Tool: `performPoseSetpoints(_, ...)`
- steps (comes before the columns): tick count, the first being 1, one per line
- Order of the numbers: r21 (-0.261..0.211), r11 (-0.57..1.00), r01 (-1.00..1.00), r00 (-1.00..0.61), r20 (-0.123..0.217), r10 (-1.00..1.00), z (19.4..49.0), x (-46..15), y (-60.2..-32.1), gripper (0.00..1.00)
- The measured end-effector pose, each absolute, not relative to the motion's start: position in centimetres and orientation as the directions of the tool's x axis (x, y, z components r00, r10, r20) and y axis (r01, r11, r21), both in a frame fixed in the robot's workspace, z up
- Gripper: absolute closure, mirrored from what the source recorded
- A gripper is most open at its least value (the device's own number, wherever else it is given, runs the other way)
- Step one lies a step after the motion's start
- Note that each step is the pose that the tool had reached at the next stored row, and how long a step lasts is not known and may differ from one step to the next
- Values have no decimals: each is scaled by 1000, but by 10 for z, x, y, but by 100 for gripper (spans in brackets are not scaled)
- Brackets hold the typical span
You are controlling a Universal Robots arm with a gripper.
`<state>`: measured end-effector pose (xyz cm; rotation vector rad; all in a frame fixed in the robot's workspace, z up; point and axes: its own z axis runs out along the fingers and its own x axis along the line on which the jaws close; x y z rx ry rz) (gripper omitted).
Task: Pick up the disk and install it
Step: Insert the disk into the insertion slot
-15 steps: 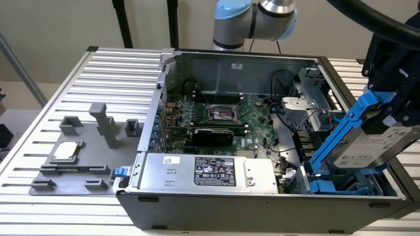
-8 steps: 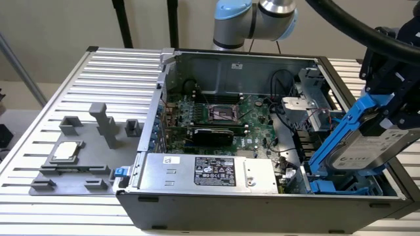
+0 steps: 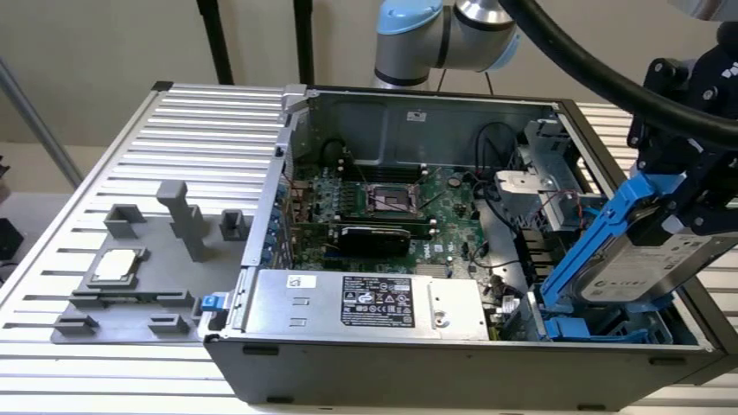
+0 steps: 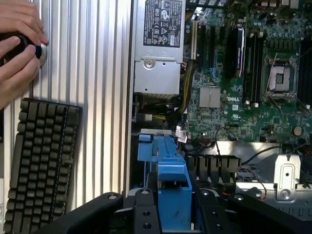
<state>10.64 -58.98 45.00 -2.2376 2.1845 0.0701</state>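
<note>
Right: seating step, I'd say, so keep the frame square to the bay (image 3: 594, 328), go slowly and avoid side load. Tool (image 3: 690, 186) is clamped on the disk (image 3: 641, 259) by its blue frame. Disk hangs tilted at the exterior view's lower right, its low end close above the bay, inside the case (image 3: 461, 367).

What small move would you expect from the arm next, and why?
Probably a short lowering toward the blue bay brackets in the corner of the case. The fingers grip the disk, which hangs tilted just above those brackets, not yet seated.
</note>
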Motion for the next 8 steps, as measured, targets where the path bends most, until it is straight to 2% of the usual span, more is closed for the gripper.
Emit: performPoseSetpoints(8,21,-24,-999,24,-42,-999,445,108,-589,100)
